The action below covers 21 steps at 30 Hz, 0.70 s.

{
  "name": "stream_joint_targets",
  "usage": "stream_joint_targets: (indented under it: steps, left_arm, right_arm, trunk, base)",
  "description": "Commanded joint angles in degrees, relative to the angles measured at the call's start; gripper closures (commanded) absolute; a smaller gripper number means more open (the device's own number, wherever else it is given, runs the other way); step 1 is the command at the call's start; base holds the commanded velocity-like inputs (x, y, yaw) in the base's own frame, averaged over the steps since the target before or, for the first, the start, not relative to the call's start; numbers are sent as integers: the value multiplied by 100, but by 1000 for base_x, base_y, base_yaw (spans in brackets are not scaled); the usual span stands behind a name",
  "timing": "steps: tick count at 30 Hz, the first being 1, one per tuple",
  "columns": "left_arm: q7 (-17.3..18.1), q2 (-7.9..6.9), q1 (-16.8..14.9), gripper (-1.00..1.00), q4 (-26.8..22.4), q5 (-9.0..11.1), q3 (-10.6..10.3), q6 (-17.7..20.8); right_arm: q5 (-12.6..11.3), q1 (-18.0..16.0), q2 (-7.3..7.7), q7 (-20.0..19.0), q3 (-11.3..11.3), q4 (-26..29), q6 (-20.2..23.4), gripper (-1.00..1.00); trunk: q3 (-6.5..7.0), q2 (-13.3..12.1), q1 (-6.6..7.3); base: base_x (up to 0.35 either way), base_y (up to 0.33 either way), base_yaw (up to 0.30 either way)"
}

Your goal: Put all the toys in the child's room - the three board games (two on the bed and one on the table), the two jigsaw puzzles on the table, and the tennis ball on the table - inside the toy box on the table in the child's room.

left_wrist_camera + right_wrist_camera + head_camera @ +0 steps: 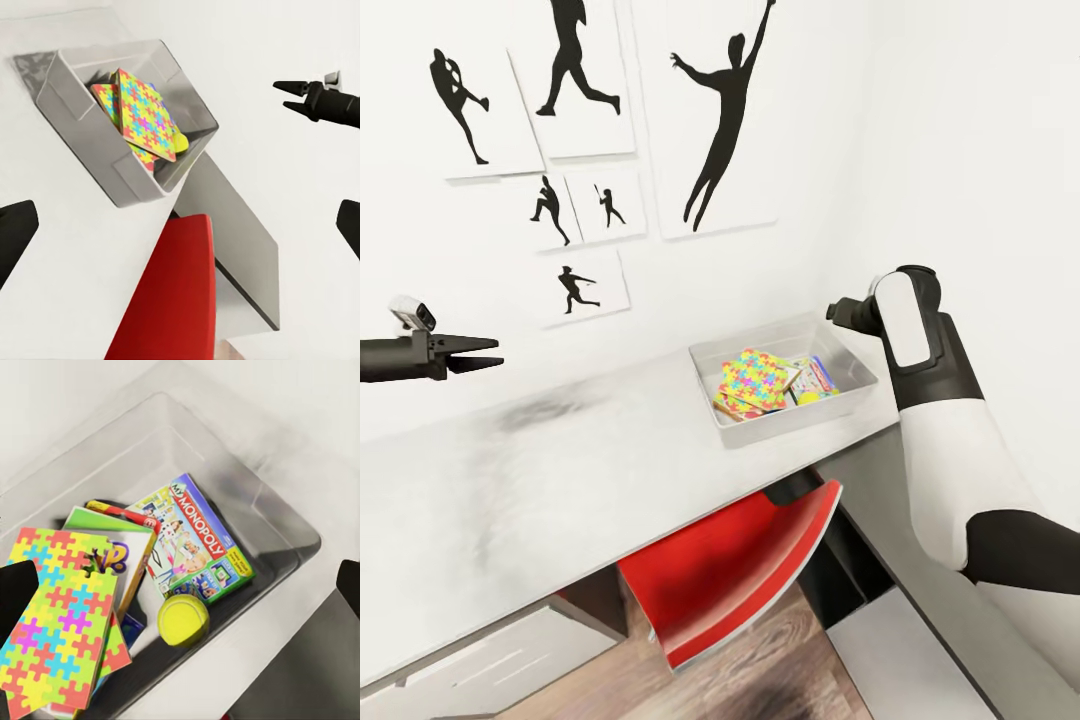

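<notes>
Grey bin: we see the toy box (785, 385) on the white desk (560, 470), near its right end, close to the wall.
Puzzles: two jigsaw boards (64, 615) lie stacked and tilted in the box's left part, over other boxes.
Games: we read Monopoly (196, 547) flat on the box floor; a green-topped game (112, 529) lies partly under the puzzles; a third box edge shows beneath, too hidden to name.
Ball: the tennis ball (183, 619) rests in the box, touching the Monopoly box's corner.
Left hand: we see it (488, 353) over the desk's left part, well apart from the box, fingers wide apart and holding nothing.
Right hand: it (294, 96) hangs above the box, fingers parted, empty.
Chair: a red seat (745, 560) sits tucked under the desk.
Wall: black athlete silhouettes (725, 115) hang above.
</notes>
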<state>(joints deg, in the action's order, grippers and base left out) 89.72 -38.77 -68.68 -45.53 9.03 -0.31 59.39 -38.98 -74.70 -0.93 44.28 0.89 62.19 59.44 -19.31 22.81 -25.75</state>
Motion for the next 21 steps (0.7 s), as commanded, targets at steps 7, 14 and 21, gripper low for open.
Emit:
stream_joint_targets:
  steps: [7,14,21]
  left_arm:
    - [28,1,-5,-100,0,-10,-4,61]
    - [28,4,-5,-100,0,-14,-4,61]
    - [28,2,-5,-100,0,-9,-4,61]
  right_arm:
    - [-94,0,0,70,1,-15,19,-100]
    - [-45,0,3,95,7,-6,-4,-100]
    - [-33,0,-3,98,11,-5,-34,-100]
  trunk:
    - [-6,11,-3]
    - [-6,11,-3]
    - [30,11,-3]
  base:
    - [-2,0,0]
    - [-18,0,0]
    - [-164,0,0]
